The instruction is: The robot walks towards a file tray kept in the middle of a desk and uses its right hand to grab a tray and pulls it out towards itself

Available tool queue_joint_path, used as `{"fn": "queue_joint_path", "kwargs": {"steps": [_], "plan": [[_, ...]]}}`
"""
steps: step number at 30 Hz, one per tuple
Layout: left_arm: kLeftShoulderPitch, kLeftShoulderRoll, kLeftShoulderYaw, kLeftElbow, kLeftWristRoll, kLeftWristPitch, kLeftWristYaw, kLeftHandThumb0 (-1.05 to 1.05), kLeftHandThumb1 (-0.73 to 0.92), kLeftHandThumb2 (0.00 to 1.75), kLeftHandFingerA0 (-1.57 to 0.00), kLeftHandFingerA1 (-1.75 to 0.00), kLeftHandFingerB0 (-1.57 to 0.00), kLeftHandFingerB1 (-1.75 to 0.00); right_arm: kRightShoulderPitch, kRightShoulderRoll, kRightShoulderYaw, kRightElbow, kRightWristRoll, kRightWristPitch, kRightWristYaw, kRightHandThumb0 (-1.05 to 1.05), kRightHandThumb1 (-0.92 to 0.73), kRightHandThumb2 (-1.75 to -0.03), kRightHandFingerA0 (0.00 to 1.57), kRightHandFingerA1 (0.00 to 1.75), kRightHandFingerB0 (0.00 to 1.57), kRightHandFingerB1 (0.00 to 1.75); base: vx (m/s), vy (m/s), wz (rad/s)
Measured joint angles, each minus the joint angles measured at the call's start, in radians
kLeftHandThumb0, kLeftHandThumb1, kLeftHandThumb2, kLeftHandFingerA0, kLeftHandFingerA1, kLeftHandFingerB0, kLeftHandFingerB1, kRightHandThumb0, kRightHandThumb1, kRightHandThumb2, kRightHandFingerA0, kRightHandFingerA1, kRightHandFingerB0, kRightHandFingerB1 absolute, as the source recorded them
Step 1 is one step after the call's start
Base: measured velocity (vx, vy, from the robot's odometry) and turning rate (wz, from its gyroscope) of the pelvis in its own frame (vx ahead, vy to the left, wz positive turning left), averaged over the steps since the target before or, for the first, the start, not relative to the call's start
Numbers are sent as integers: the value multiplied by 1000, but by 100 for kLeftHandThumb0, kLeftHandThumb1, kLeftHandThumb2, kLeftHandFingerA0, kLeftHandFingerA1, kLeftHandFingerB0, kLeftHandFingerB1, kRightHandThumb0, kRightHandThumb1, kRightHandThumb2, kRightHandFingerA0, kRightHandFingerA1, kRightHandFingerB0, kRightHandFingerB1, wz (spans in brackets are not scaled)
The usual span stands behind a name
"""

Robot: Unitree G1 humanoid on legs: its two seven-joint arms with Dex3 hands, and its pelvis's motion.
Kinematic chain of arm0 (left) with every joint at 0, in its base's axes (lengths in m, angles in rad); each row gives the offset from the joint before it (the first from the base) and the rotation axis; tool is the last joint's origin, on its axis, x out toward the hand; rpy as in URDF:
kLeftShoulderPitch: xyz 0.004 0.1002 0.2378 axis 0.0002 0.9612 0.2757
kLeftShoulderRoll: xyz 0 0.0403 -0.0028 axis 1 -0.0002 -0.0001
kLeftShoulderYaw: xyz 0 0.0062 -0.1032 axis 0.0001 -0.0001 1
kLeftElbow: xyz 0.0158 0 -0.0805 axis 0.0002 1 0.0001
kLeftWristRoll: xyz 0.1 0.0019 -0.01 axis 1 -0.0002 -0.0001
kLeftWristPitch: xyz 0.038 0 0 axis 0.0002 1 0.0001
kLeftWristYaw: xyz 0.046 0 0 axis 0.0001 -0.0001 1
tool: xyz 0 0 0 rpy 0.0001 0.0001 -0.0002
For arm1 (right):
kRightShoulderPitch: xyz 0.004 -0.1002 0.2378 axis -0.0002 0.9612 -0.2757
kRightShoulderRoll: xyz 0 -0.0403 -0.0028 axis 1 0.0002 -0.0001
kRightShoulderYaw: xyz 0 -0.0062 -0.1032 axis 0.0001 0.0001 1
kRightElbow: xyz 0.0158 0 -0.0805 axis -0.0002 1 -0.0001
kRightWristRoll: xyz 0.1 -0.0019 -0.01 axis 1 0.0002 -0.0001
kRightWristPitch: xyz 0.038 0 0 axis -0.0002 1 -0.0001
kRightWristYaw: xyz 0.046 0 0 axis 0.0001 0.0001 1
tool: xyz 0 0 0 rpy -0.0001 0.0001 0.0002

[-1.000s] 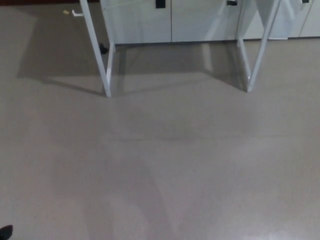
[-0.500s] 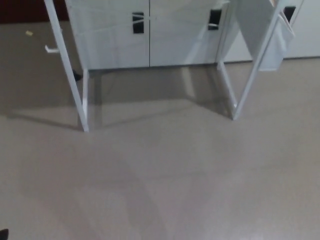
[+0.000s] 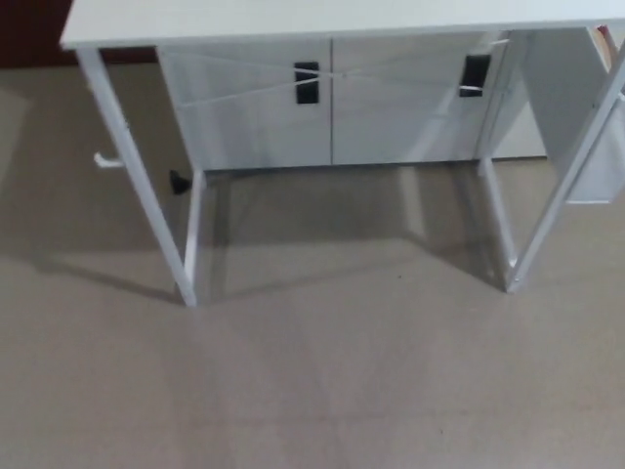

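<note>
— Looking down from the head view, could you see either robot hand?

— No. Neither the left nor the right robot hand showed anywhere, nor any forearm, so I could not tell how far open either was or whether it held anything.

— And the file tray?

— It did not show. Only the front edge of the white worktop [image 3: 293, 20] ran along the top of the picture, seen from above and in front, and a thin strip of its upper surface was in sight.

— What stood between the camera and that worktop?

— Bare beige floor [image 3: 312, 391], with soft shadows across it. The worktop stood on slanted white legs, a left leg [image 3: 137, 176] and a right leg [image 3: 562, 195], each reaching the floor near a vertical white post.

— Anything behind them?

— A white cabinet [image 3: 332, 107] sat under and behind the worktop, its two doors meeting at a centre seam, with a black handle [image 3: 307, 82] on the left door and another black handle [image 3: 475, 74] farther right. A small dark object [image 3: 179, 182] lay near the left leg; it was too small to tell what. A strip of dark wall [image 3: 29, 34] showed at the upper left.
</note>
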Motion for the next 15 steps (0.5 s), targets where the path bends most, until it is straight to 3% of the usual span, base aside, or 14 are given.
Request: {"fn": "queue_joint_path", "kwargs": {"steps": [3, 4, 5, 6, 8, 9, 10, 11, 12, 13, 14, 15], "plan": [[1, 0, -1, 1, 2, -5, 1, -44, 71, 62, -27, -47, -21, -38, 13, 0, 0, 1, 0, 0, 0, -77, -45, -88, 44, 73, 22, 57, 279, 107, -17], [0, 1, -2, 8, 3, -9, 1, -46, 70, 61, -27, -45, -21, -36, 18, 0, 1, 0, 0, 0, 0, -76, -62, -59, 43, 75, 25, 52, 369, 207, -2], [-7, 3, -4, 18, 3, -14, 1, -46, 70, 61, -27, -45, -21, -36, 23, 4, 2, 0, 0, 0, 0, -76, -62, -59, 43, 75, 25, 52, 484, 315, 116], [-9, 7, -3, 17, 3, -22, 0, -45, 71, 61, -28, -45, -21, -37, 22, 6, 3, 0, 0, 0, 0, -77, -45, -88, 41, 71, 20, 56, 461, 298, -70], [-6, 12, -2, 17, 3, -26, 1, -45, 71, 62, -28, -45, -22, -37, 8, 7, 5, 8, 0, -3, 1, -77, -45, -88, 41, 72, 21, 56, 452, 315, -16], [-5, 12, -2, 17, 3, -28, 1, -46, 71, 61, -29, -45, -23, -36, 8, 8, 7, 8, 0, -3, 1, -77, -62, -59, 42, 74, 25, 52, 283, 214, 20], [-4, 13, -2, 17, 3, -29, 1, -46, 71, 61, -32, -47, -25, -38, 12, 8, 9, 2, 0, -2, 1, -77, -46, -88, 41, 71, 22, 56, 251, 153, 2], [-2, 14, -2, 18, 3, -30, 2, -43, 72, 62, -29, -48, -23, -38, 15, 9, 11, -4, 0, -2, 1, -78, -62, -59, 44, 72, 24, 51, 214, 142, -1], [-1, 14, -2, 26, 4, -33, 3, -45, 71, 62, -27, -47, -22, -37, 16, 9, 13, -5, 0, -2, 1, -68, -41, -98, 50, 76, 10, 52, 182, 98, 13], [0, 14, -2, 29, 4, -35, 3, -45, 71, 62, -27, -47, -22, -37, 15, 9, 14, -2, -1, -2, 1, -68, -41, -98, 50, 76, 10, 52, 210, 78, 3], [3, 14, -2, 32, 4, -38, 3, -45, 71, 61, -28, -48, -21, -37, 16, 9, 15, 6, -1, -2, 1, -79, -46, -89, 45, 73, 22, 56, 178, 36, 4], [8, 14, -3, 30, 3, -38, 3, -43, 70, 61, -31, -49, -22, -37, 16, 9, 15, 14, -1, -3, 1, -77, -46, -89, 44, 72, 20, 55, 109, 13, 9]]}}
